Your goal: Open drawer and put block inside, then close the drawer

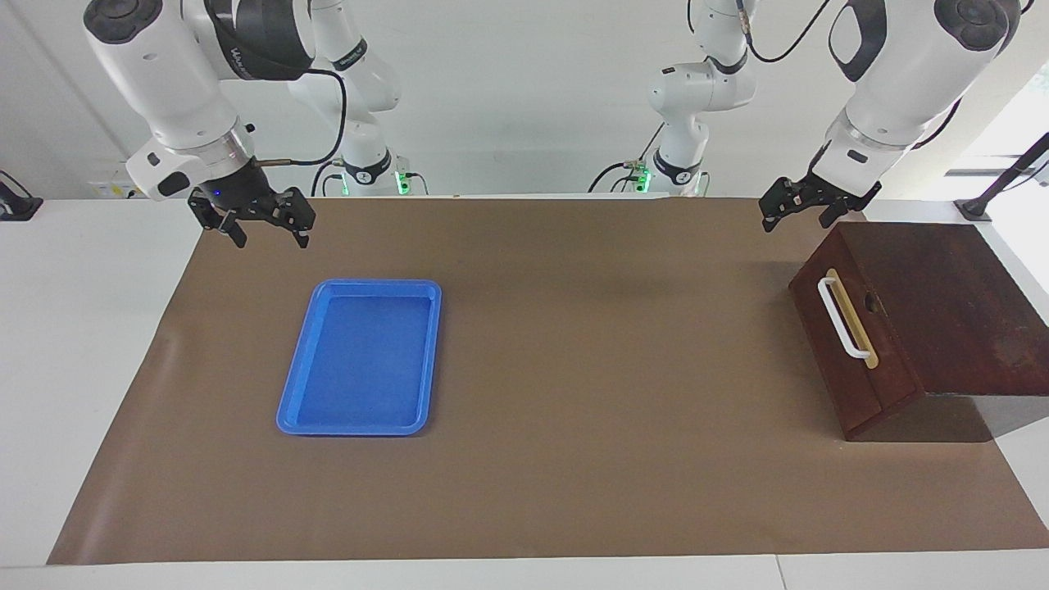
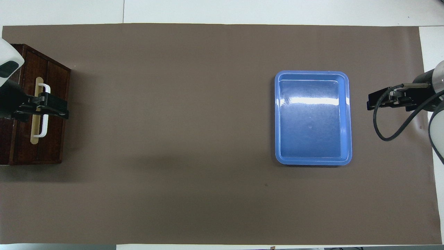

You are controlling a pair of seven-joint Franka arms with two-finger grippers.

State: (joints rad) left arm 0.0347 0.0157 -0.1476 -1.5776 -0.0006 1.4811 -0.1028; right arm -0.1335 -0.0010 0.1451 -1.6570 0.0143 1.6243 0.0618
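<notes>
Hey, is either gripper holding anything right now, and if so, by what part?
Nothing is held. The left gripper hangs open in the air near the drawer, clear of its handle. The right gripper waits open and empty near the blue tray.
</notes>
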